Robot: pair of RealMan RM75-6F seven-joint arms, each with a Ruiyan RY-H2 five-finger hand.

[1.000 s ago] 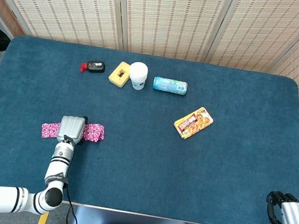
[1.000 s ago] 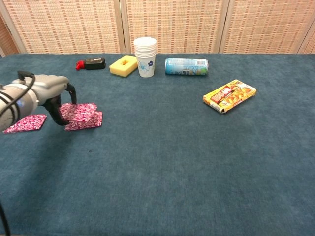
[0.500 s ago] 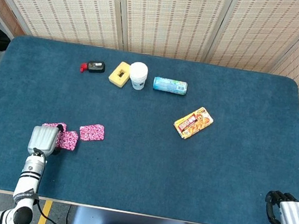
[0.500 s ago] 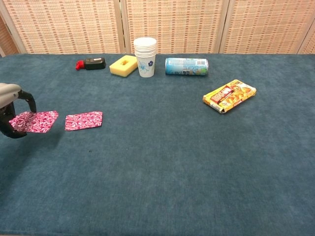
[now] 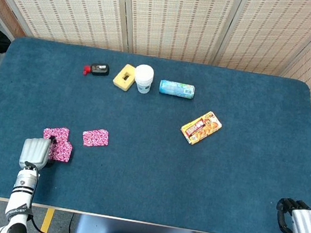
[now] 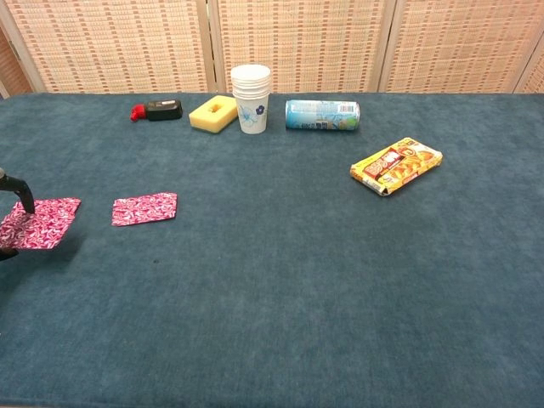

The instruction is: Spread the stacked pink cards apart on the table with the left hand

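Two pink patterned cards lie on the blue table (image 5: 153,169), and my left hand holds a third above it. One card (image 5: 95,137) (image 6: 144,208) lies alone to the right. A second card (image 5: 56,133) lies further left, and the third card (image 5: 61,150) overlaps its near corner. My left hand (image 5: 36,153) sits at the third card's left edge, back up, its fingers gripping it. In the chest view only a dark finger (image 6: 20,192) shows at the left border, over the pink cards (image 6: 38,223). My right hand (image 5: 301,225) rests off the table's near right corner, fingers curled in, holding nothing.
Along the far side stand a black-and-red tool (image 5: 97,69), a yellow sponge (image 5: 124,77), a stack of paper cups (image 5: 143,78) and a lying teal can (image 5: 176,88). A yellow snack packet (image 5: 201,127) lies right of centre.
My left hand pulled back from the stack toward the near left edge, carrying one card with it. The cards, covered a second ago, now show, with one lying apart from the other two.
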